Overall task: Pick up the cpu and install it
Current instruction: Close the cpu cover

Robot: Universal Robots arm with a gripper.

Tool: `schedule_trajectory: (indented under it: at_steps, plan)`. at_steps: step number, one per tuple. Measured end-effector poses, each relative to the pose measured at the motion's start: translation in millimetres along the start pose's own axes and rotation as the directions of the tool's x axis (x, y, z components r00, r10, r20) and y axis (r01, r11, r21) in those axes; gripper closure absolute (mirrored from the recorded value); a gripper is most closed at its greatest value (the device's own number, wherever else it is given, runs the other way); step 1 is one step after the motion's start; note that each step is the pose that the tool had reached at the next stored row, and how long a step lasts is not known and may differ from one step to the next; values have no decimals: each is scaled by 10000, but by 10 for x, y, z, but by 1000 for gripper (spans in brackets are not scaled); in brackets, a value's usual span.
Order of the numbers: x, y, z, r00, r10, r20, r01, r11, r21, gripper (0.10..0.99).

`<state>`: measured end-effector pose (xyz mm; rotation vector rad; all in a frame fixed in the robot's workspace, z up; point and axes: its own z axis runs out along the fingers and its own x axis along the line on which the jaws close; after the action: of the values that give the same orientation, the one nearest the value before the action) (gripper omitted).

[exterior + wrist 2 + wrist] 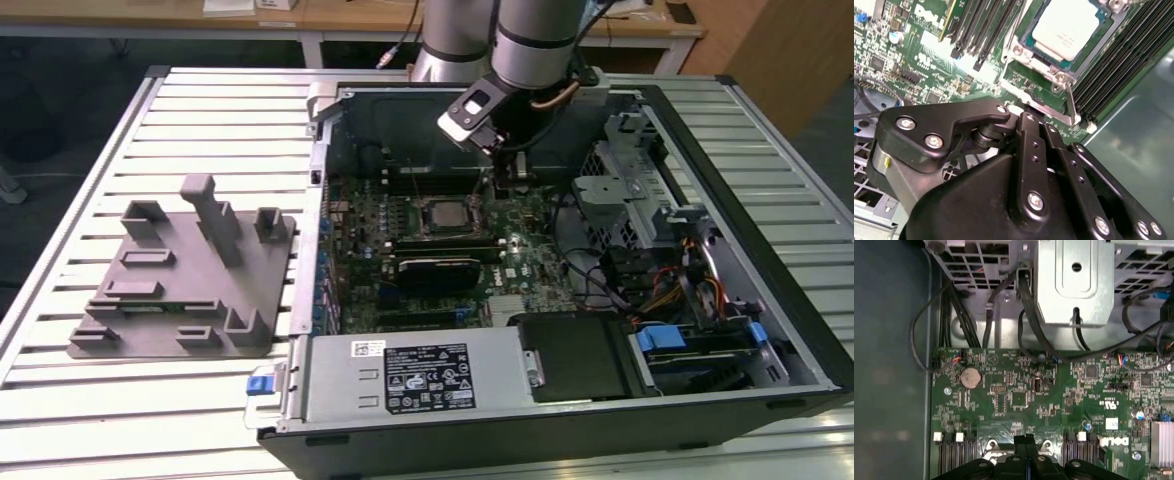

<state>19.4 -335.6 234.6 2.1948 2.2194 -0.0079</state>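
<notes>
Cpu (1066, 27): seated in socket frame (1020, 50), far edge cut off.
Gripper (1025, 440): fingers together, empty, covering frame's edge.
Beside: memory slots (1114, 65).

Even, cool light; glare whitens part of the motherboard (981, 70).

grey peg tray (187, 287) on slatted table (134, 420) | open computer case (534, 442) just beside | coin battery (970, 376) on green motherboard (1019, 417)
</notes>
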Motion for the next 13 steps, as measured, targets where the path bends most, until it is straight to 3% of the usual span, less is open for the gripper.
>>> schedule_trajectory:
  at_steps: [13]
  plan:
    - [2, -200, -2, 10000, 1, -1, -1, 10000, 0, 980]
